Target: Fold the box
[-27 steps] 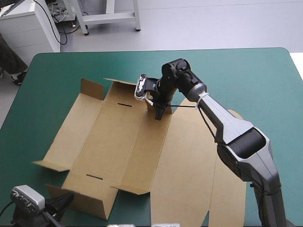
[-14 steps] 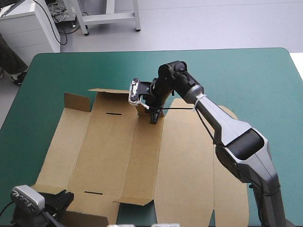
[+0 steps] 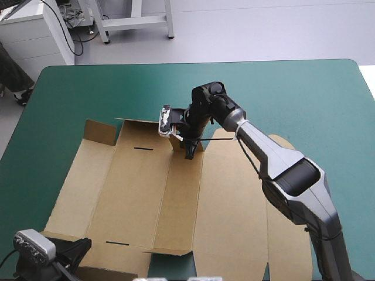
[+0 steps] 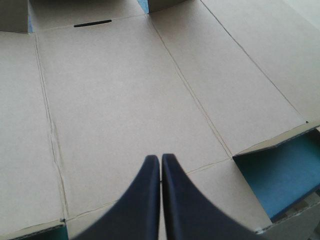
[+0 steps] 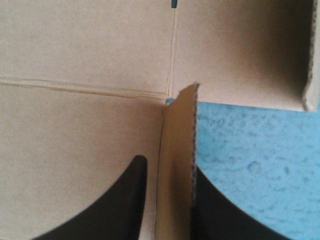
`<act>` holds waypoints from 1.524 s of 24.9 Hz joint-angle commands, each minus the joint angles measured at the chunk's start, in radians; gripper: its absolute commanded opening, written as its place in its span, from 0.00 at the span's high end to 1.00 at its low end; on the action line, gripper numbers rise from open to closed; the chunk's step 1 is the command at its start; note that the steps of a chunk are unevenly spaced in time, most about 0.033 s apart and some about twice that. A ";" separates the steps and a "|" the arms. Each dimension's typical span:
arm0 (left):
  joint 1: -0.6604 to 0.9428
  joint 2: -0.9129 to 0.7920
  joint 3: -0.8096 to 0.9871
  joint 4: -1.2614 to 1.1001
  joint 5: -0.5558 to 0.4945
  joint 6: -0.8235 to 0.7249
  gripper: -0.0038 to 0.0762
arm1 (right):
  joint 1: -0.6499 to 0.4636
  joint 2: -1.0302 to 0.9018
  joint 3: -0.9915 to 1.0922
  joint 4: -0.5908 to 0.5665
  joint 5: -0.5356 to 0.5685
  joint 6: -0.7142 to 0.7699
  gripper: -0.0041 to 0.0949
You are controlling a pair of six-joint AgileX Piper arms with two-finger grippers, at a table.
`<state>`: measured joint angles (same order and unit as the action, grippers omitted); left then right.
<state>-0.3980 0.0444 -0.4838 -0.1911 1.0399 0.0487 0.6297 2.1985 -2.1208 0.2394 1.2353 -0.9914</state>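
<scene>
We see the box [image 3: 135, 187] as a cut brown sheet lying mostly flat on the teal-green cover [image 3: 293, 93], left of the table's middle and running down to its near edge. Along the far edge a corner flap [image 3: 99, 132] is tilted up, and a thin black slot [image 3: 143, 148] shows just inside that edge. The right gripper [image 3: 191, 153] points down at the far edge of the sheet. In its wrist view the black fingers [image 5: 125, 200] stand close on either side of a small upright flap [image 5: 177, 150] – they are opening around that strip of board, with flat board to one side and bare cover to the other. The left gripper [image 4: 160, 157] sits over the near part of the sheet. Its fingers meet in one pointed arch with only a hairline between them, and we see nothing in its grip – flat board lies ahead of it, with another slot [image 4: 92, 22] farther on
</scene>
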 commanded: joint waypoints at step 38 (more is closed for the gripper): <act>-0.003 0.017 -0.028 -0.015 -0.068 -0.003 0.96 | -0.085 -1.628 1.059 -0.349 -0.241 0.970 0.97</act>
<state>-0.3987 0.0444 -0.4838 -0.1911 1.0398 0.0487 0.5494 0.6554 -1.1478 -0.0930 1.1089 -0.0797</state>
